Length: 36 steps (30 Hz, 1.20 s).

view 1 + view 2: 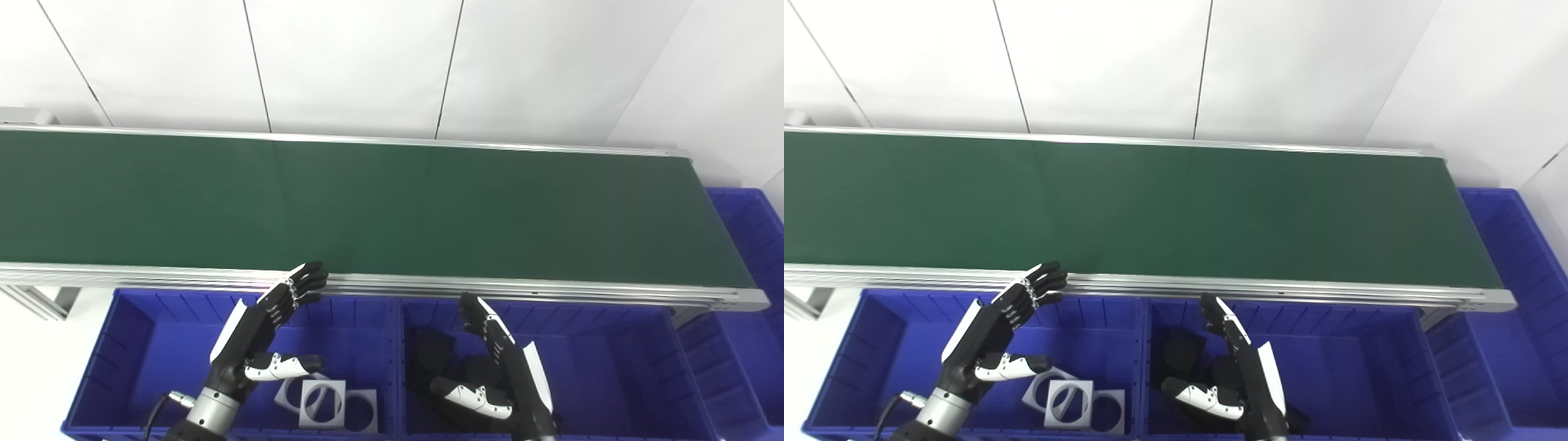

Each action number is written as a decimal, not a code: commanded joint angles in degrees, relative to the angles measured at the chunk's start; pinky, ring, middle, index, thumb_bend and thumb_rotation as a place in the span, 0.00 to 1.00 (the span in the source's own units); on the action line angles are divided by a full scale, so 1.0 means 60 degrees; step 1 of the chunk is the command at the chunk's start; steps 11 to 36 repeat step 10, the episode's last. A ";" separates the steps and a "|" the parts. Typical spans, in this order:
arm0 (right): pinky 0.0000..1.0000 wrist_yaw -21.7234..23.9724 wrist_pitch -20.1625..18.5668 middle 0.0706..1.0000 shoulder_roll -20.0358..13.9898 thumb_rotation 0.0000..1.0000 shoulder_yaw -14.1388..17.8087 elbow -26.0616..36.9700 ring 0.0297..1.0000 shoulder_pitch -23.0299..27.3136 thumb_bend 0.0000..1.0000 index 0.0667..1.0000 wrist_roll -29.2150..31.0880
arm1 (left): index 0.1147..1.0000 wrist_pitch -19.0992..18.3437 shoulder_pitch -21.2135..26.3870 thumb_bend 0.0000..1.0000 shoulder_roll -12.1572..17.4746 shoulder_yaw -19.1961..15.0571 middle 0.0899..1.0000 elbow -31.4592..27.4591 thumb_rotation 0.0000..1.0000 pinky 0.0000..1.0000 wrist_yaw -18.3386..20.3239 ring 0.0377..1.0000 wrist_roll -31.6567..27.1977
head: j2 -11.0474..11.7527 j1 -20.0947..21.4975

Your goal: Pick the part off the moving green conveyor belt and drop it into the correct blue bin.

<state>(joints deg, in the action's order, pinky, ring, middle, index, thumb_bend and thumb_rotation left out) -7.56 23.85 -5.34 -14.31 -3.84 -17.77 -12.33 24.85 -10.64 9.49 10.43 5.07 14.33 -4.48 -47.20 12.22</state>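
Note:
The green conveyor belt point(367, 202) runs across the view with no part on it. My left hand point(269, 331) is open and empty, raised over the left blue bin point(141, 343), its fingertips near the belt's front rail. My right hand point(496, 361) is open and empty over the middle blue bin point(612, 361). The left bin holds grey square parts with round holes point(324, 404). The middle bin holds black parts point(432, 352), partly hidden behind my right hand.
A third blue bin point(750, 245) stands at the right end of the belt. The silver front rail point(490, 286) of the conveyor lies just beyond both hands. A white panelled wall point(367, 61) is behind the belt.

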 commanded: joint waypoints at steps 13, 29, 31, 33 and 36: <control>0.82 0.0043 0.0504 0.87 0.0052 0.44 0.0055 0.0223 0.86 0.0045 0.87 0.89 0.0059 | 0.84 0.0346 0.0034 0.95 -0.0113 -0.0281 0.85 -0.0020 0.44 0.81 0.0288 0.85 0.0163 | -0.0010 -0.0019; 0.82 0.0043 0.0504 0.87 0.0052 0.44 0.0055 0.0223 0.86 0.0045 0.87 0.89 0.0059 | 0.84 0.0346 0.0034 0.95 -0.0113 -0.0281 0.85 -0.0020 0.44 0.81 0.0288 0.85 0.0163 | -0.0010 -0.0019; 0.82 0.0043 0.0504 0.87 0.0052 0.44 0.0055 0.0223 0.86 0.0045 0.87 0.89 0.0059 | 0.84 0.0346 0.0034 0.95 -0.0113 -0.0281 0.85 -0.0020 0.44 0.81 0.0288 0.85 0.0163 | -0.0010 -0.0019; 0.82 0.0043 0.0504 0.87 0.0052 0.44 0.0055 0.0223 0.86 0.0045 0.87 0.89 0.0059 | 0.84 0.0346 0.0034 0.95 -0.0113 -0.0281 0.85 -0.0020 0.44 0.81 0.0288 0.85 0.0163 | -0.0010 -0.0019; 0.82 0.0043 0.0504 0.87 0.0052 0.44 0.0055 0.0223 0.86 0.0045 0.87 0.89 0.0059 | 0.84 0.0346 0.0034 0.95 -0.0113 -0.0281 0.85 -0.0020 0.44 0.81 0.0288 0.85 0.0163 | -0.0010 -0.0019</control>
